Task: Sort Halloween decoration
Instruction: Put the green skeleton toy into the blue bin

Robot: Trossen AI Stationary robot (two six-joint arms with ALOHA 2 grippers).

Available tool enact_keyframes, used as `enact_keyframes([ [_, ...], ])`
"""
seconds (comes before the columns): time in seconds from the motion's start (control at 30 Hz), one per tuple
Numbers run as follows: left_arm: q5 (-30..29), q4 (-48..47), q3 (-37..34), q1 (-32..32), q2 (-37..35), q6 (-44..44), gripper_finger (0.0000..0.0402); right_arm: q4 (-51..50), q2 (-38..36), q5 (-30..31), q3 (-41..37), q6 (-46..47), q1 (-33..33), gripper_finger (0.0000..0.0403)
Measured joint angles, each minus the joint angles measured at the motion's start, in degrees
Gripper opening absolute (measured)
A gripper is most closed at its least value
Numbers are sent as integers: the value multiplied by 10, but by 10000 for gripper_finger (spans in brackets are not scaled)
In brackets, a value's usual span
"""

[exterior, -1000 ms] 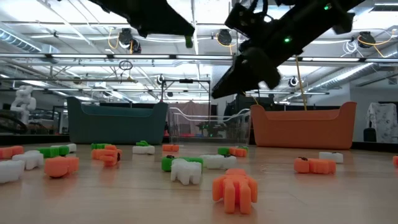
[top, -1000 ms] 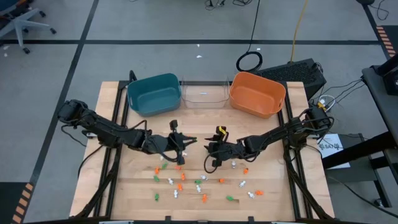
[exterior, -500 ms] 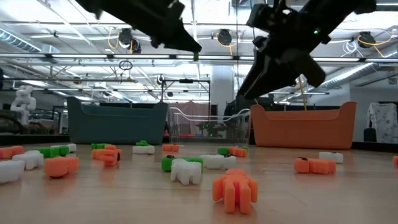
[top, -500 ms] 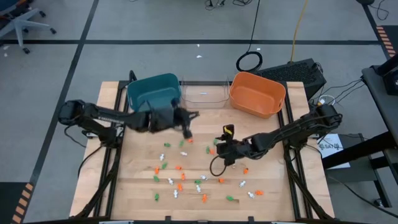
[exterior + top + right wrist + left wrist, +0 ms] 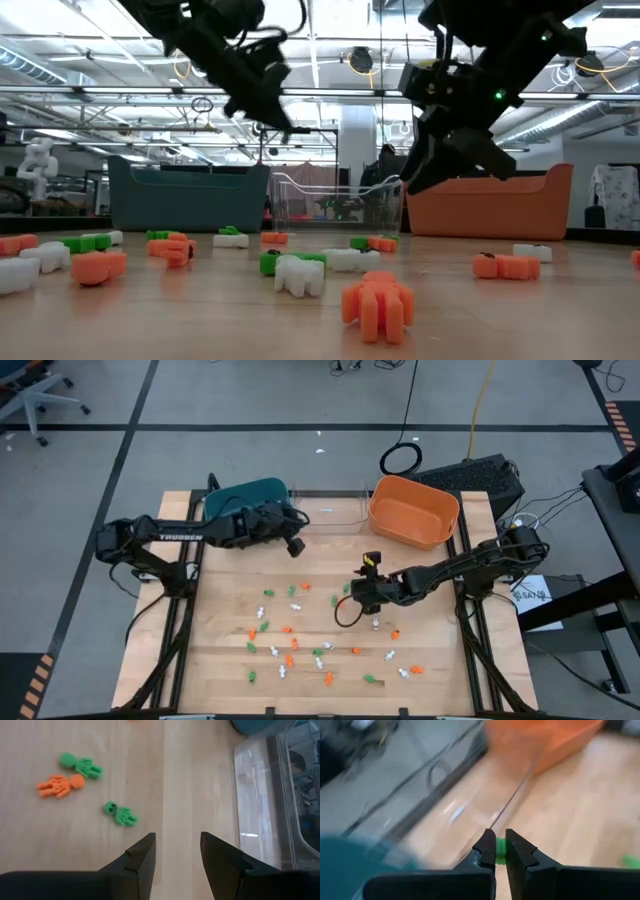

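Observation:
The Halloween decoration is a scatter of tiny orange, green and white trinkets (image 5: 290, 650) lying on the wooden table. My left gripper (image 5: 297, 546) hangs above the table just in front of where the teal bin (image 5: 245, 495) meets the clear bin (image 5: 335, 510). It is shut on a green trinket (image 5: 500, 851). My right gripper (image 5: 358, 600) hovers open over the table's middle. The bare wood below it shows in its wrist view, with a green skeleton trinket (image 5: 120, 814) a little way off. My left gripper pinches the green trinket (image 5: 500, 851) between its two fingertips, and only a sliver of green shows in the gap. The fingers slant down toward the table's far side. The trinket is lifted clear of the table.
An orange bin (image 5: 412, 510) stands at the far right, beside the clear one. Another green trinket (image 5: 80, 765) and an orange one (image 5: 59, 784) lie near the right gripper. In the low view, trinkets (image 5: 378, 300) lie close to the near edge.
My left gripper has swung from over the table's middle toward the far edge, up to the teal and clear bins, turning as it went and keeping the green trinket in its hold. My right gripper has shifted a little toward the right edge and tipped further down, still open.

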Motion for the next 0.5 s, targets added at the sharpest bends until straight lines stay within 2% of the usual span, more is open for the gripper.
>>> enact_keyframes([
  [0.17,-62,-92,0,14,-19,-49,13,23,0,0,0,-7,-10,139],
  [0.37,-60,-177,0,46,-88,-66,13,39,0,0,0,-11,-10,139],
  [0.5,-54,-223,-1,107,-114,-43,13,58,0,0,0,-14,-10,139],
])
